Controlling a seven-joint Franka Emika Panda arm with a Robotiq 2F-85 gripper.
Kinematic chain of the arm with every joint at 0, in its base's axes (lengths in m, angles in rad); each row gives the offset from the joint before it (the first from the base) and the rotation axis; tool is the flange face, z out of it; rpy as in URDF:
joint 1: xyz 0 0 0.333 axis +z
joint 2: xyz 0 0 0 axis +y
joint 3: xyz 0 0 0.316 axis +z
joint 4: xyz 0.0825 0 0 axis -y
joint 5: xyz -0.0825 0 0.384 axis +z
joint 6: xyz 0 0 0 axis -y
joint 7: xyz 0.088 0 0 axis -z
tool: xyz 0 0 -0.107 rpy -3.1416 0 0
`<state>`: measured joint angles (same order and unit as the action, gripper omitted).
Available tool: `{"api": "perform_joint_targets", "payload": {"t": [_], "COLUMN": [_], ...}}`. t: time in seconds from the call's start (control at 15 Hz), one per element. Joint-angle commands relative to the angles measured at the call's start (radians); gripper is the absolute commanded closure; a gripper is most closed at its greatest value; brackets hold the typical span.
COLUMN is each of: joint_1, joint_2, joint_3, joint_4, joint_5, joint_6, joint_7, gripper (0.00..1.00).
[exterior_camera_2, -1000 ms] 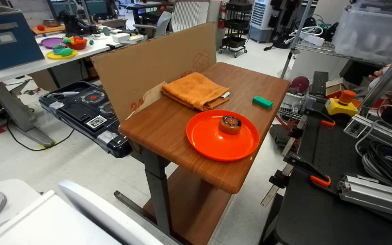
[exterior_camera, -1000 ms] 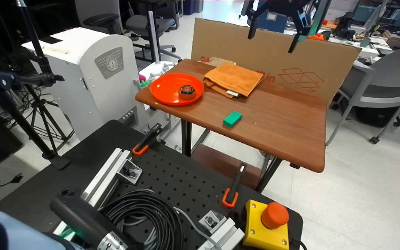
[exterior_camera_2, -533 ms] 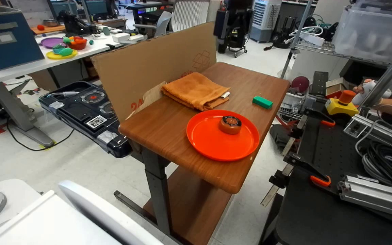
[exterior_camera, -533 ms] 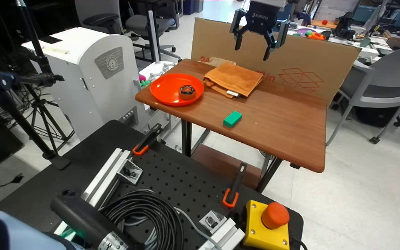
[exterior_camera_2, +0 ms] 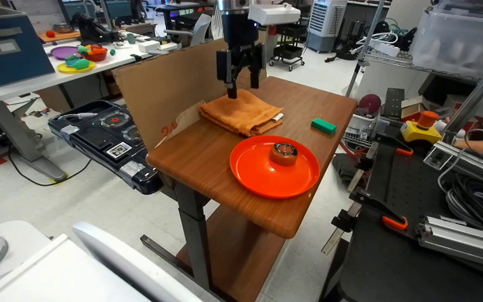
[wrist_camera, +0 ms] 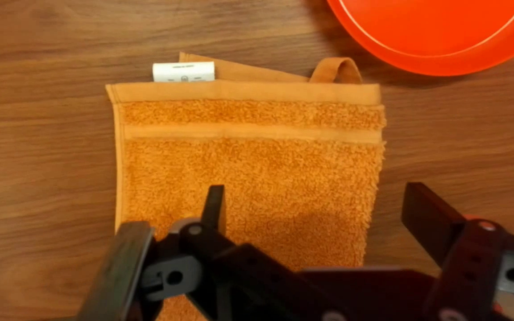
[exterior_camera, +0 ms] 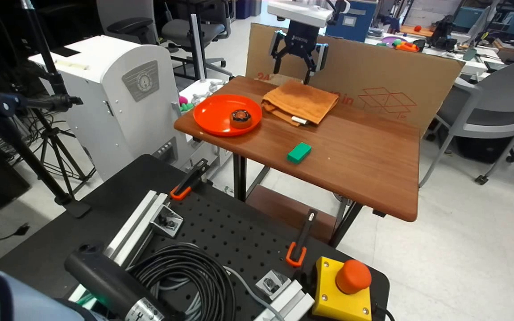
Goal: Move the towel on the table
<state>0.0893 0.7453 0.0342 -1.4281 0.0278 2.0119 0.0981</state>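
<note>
Orange towel beneath a parted gripper

Folded to a rough square, the towel lies flat on the table, by the long edge where cardboard stands. The gripper hangs over it, fingers well apart and holding nothing; whether a tip touches the pile I cannot tell. In the wrist view one finger is above the cloth, its mate above wood, past the side facing the short edge by the plate. That placing suggests a pinch on the side, where the layers should gather more readily than in the flat middle. I judge the task barely begun, the grasp not yet made.

A white tag and a loop show at the towel's edge toward the opposite long edge. Near that long edge sits a green block; the plate, with a small round brown thing on it, takes the corner beside the towel without touching it. The cardboard probably serves as a backstop.

Across from that long edge, clamps bite a black board, presumably to keep it still, and a stop button sits at its corner, likely for quick reach. Past the plate's short edge stands a white machine; beyond the other, a grey chair on pale floor.
</note>
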Motion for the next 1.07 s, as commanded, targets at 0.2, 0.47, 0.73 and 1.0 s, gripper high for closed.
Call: {"api": "perform_joint_targets", "payload": {"t": [0.2,0.47,0.73,1.0], "joint_1": [-0.032,-0.069,-0.139,-0.216], "joint_2": [0.288,0.450,0.518,0.508], "joint_3": [-0.003,-0.045,-0.090,-0.158], "joint_4": [0.382,0.562,0.701,0.788], "joint_5": [0.007,-0.008,-0.019,-0.063], "joint_6": [-0.257,-0.420,-0.577,-0.674], "joint_7": [-0.046,-0.023,-0.018,-0.011], "gripper": [0.00,0.00,0.00,0.00]}}
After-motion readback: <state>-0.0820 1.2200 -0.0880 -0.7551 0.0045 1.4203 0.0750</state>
